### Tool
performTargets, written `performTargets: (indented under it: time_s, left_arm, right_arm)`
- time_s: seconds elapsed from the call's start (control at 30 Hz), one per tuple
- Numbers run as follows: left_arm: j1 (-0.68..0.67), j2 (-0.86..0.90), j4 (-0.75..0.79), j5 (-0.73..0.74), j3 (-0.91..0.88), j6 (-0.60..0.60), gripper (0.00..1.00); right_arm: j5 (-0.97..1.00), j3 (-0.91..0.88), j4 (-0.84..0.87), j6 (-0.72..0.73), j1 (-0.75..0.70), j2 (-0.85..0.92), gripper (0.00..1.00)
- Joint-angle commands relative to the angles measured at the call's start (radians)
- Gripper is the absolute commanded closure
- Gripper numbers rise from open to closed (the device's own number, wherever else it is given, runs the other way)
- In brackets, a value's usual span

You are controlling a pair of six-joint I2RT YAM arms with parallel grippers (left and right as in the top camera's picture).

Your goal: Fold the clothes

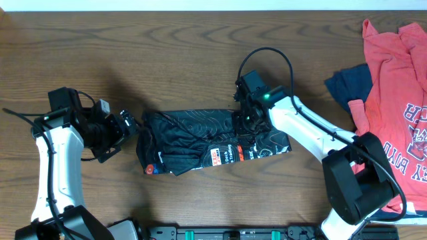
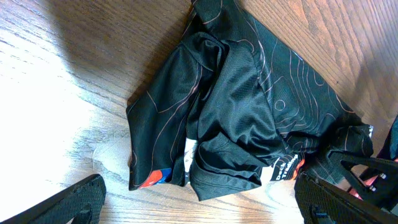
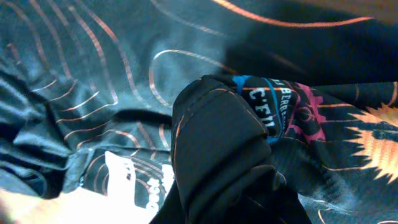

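Black sports jersey (image 1: 190,137), red-orange contour lines, on wooden table (image 1: 167,47): my right gripper (image 1: 245,120) pinches its fold; left gripper (image 1: 127,125) spread. Carry across evenly, edges aligned.

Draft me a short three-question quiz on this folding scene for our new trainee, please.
1. True or false: the red T-shirt lies apart from the black jersey, off toward the right arm's side.
2. Pick one. The left claw is: A) open, just off the jersey's left end; B) shut on a sleeve; C) out of every view.
3. Fill in the blank: the ___ claw is down on the jersey.

Key: 1 true. 2 A. 3 right: the right claw sits on the cloth, while the left one is clear of it.
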Motion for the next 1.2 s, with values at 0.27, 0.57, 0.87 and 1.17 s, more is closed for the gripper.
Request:
performTargets:
  time_s: [0.27,0.57,0.87,1.17]
  left_arm:
    - [-0.002,0.0,-0.006,-0.012,0.008,0.024,0.02]
    - [-0.002,0.0,-0.008,-0.042,0.007,0.024,0.02]
    - [-0.002,0.0,-0.01,-0.05,-0.003,0.024,0.02]
    - [-0.002,0.0,-0.006,-0.05,-0.025,0.024,0.02]
  right_arm:
    - [-0.538,0.002,0.034,-0.389,0.004,0.002,0.16]
    - [-0.006,0.004,-0.005,-0.125,-0.053,-0.011,0.18]
    - [0.161,-0.002,-0.026,-0.103,-0.069,-0.011,0.17]
    - [-0.084,-0.008,-0.028,-0.173,0.024,-0.011,0.13]
